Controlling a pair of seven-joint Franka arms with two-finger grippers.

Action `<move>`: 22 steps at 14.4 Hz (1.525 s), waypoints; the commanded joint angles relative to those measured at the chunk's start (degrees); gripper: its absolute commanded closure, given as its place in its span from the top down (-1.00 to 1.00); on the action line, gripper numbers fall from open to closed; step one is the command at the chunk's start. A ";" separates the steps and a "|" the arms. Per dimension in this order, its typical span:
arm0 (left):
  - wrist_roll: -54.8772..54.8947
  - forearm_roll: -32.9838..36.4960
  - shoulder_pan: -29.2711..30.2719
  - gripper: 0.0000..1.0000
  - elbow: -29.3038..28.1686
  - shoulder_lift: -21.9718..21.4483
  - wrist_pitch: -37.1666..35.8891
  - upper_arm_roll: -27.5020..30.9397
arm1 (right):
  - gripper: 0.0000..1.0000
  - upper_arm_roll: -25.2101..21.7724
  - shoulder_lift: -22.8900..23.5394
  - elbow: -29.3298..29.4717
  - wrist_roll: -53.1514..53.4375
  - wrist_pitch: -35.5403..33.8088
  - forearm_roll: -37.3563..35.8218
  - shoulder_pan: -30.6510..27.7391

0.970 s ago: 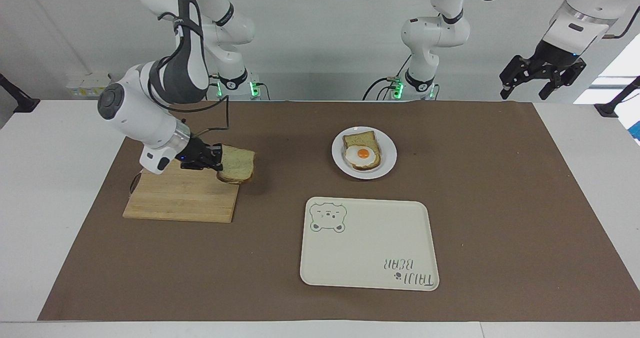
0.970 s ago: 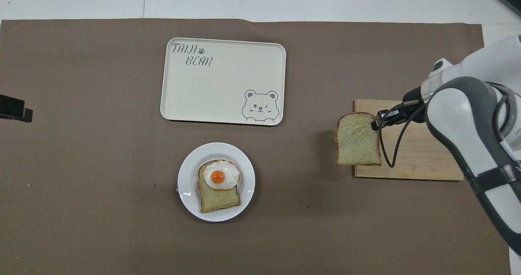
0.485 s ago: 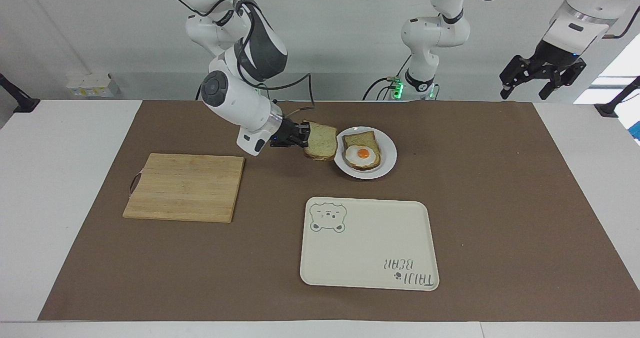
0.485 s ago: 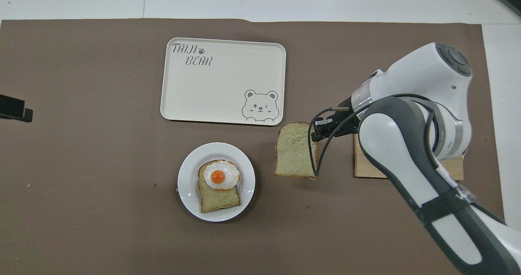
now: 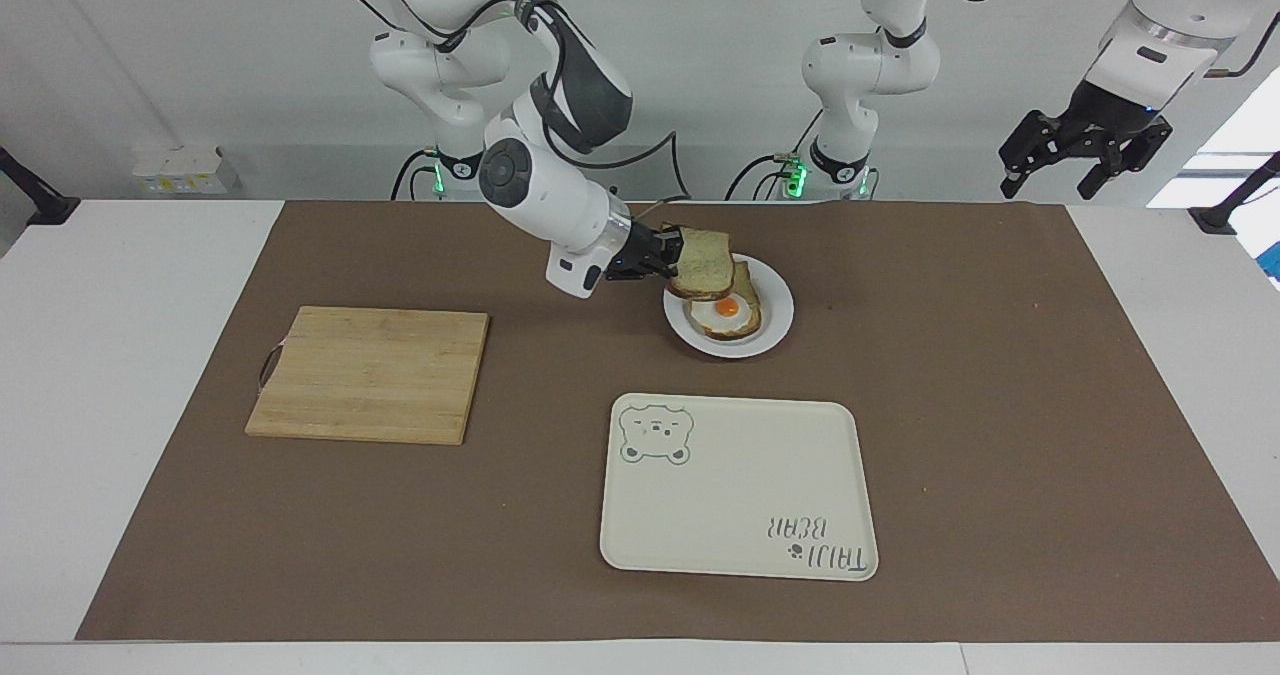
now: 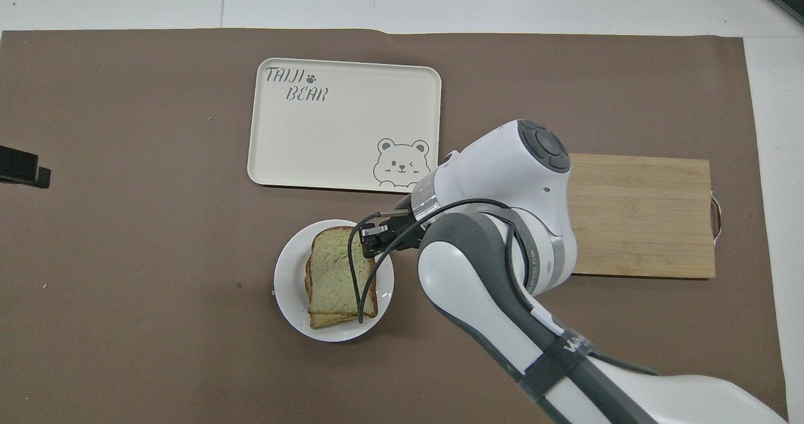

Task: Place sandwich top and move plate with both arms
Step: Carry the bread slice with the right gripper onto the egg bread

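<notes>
The right arm, a white jointed robot arm with grey-black joints (image 5: pixel 545 170), comes from its base at about eleven o'clock in the facing view, folds at a raised elbow and slants down toward three o'clock. Its black two-finger right gripper (image 5: pixel 668 253) slants downward, fingertips pinched shut on the edge of a plain tan bread slice with brown crust (image 5: pixel 702 260), held up in the air. In the overhead view this arm enters from five o'clock, wrist pointing to nine o'clock. The left arm (image 5: pixel 1160 25) waits raised at two o'clock of the facing view, its black left gripper (image 5: pixel 1085 155) hanging downward, fingers spread open.
</notes>
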 commanded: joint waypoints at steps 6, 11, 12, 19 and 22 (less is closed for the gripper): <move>-0.02 0.21 0.64 1.00 0.46 -0.22 -0.39 -0.47 | -1.00 -0.03 3.61 -4.38 -6.50 11.46 -0.62 6.22; -0.02 0.21 0.64 1.00 0.46 -0.21 -0.39 -0.47 | -1.00 -0.21 4.31 -5.00 -10.11 11.82 -4.93 5.00; -0.02 0.21 0.64 1.00 0.46 -0.22 -0.39 -0.47 | -1.00 -0.29 4.58 -5.00 -9.93 12.52 -4.93 5.00; -0.02 0.21 0.64 1.00 0.46 -0.22 -0.39 -0.47 | -1.00 -0.29 4.93 -5.18 -4.85 16.31 -5.19 5.25; -0.02 0.21 0.64 1.00 0.46 -0.22 -0.39 -0.47 | 1.00 -0.38 4.93 -5.09 -4.83 15.78 -9.47 4.74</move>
